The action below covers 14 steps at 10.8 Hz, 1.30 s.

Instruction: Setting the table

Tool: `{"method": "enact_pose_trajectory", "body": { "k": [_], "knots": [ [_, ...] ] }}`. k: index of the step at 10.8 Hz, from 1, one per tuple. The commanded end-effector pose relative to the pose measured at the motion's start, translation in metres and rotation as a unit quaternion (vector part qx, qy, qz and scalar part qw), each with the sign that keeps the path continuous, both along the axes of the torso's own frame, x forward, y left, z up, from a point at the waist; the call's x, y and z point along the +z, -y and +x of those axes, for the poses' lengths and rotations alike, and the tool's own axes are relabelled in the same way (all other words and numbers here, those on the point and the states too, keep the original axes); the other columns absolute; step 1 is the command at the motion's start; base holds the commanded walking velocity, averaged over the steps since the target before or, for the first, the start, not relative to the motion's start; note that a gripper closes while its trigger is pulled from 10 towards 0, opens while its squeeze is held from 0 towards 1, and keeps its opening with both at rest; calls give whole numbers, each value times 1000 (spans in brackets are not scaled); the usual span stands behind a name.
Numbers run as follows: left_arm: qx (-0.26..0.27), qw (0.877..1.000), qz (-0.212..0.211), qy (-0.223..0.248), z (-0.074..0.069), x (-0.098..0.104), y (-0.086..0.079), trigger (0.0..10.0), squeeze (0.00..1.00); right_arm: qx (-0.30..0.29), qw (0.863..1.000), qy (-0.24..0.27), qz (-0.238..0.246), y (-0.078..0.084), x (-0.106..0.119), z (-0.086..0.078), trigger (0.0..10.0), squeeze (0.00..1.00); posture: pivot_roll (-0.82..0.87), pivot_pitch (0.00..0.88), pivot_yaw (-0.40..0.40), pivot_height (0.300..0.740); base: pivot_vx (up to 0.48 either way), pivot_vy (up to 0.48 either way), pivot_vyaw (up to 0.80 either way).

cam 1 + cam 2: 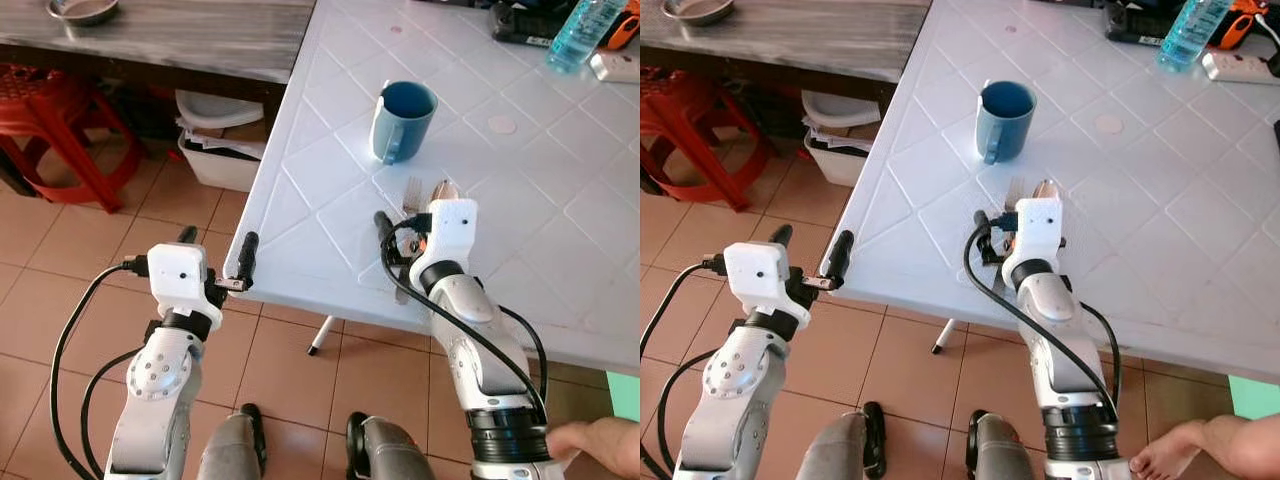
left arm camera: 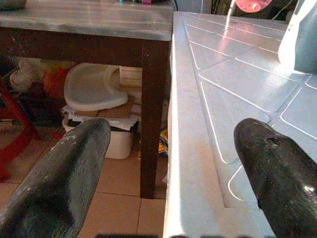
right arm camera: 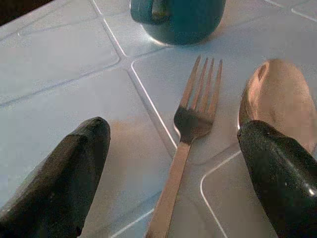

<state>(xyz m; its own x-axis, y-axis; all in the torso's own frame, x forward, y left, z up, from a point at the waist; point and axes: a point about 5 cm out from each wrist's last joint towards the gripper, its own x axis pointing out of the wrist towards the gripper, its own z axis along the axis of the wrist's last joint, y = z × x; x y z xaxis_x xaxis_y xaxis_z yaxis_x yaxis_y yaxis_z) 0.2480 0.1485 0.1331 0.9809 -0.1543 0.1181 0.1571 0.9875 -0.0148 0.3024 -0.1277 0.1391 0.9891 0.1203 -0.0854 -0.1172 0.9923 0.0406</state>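
Note:
On the white plastic table a blue mug stands upright. Just in front of it a steel fork and a spoon lie side by side, heads toward the mug. My right gripper hovers open low over their handles; the fork runs between the fingers and the spoon's bowl lies by one fingertip. My left gripper is open and holds nothing. It sits at the table's left front edge, one finger over the tabletop and the other beyond the rim.
A dark wooden table with a metal bowl stands at the left, white bins beneath it and a red stool beside it. A water bottle stands on the white table's far right. A person's foot is at lower right.

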Motion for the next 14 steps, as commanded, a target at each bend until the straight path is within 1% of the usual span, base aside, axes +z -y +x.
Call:
{"method": "enact_pose_trajectory", "body": {
  "k": [1, 3, 4, 6, 9, 11, 13, 14],
  "knots": [
    [2, 1000, -4, 3, -2, 2, -1, 10000, 0, -1, 1000, -20, 1, -1, -8, -5, 10000, 0, 2, 257, -31, 740, 0, 0, 0],
    [-3, 1000, -10, -2, -3, 1, 2, 10000, 0, 11, 1000, -27, 1, -7, -8, -5, 10000, 0, -4, 262, -30, 740, 0, 0, 0],
    [-4, 1000, -11, -2, -3, 1, 3, 10000, 0, 10, 1000, -25, 1, -7, -6, -5, 10000, 0, -3, 264, -29, 740, 0, 0, 0],
    [-3, 1000, -12, -1, -2, 1, 3, 10000, 0, 15, 1000, -7, -5, -10, 3, -4, 10000, 0, -3, 263, -32, 740, 0, 0, 0],
    [-4, 1000, -12, -1, -2, 2, 3, 10000, 0, 15, 1000, 15, 6, -15, 18, -1, 10000, 0, -3, 263, -32, 740, 0, 0, 0],
    [-3, 1000, -12, 0, -1, 2, 3, 10000, 0, 19, 1000, 5, 10, -16, 17, -3, 10000, 0, -4, 263, -32, 740, 0, 0, 0],
    [-5, 1000, -12, 0, -1, 2, 3, 10000, 0, 23, 999, -16, 15, -15, 15, -6, 10000, 0, -7, 265, -30, 740, 0, 0, 0],
    [-5, 1000, -12, 1, 0, 3, 3, 10000, 0, 32, 999, -37, 6, -15, 12, -9, 10000, 0, -12, 269, -29, 740, 0, 0, 0]
  ]
}}
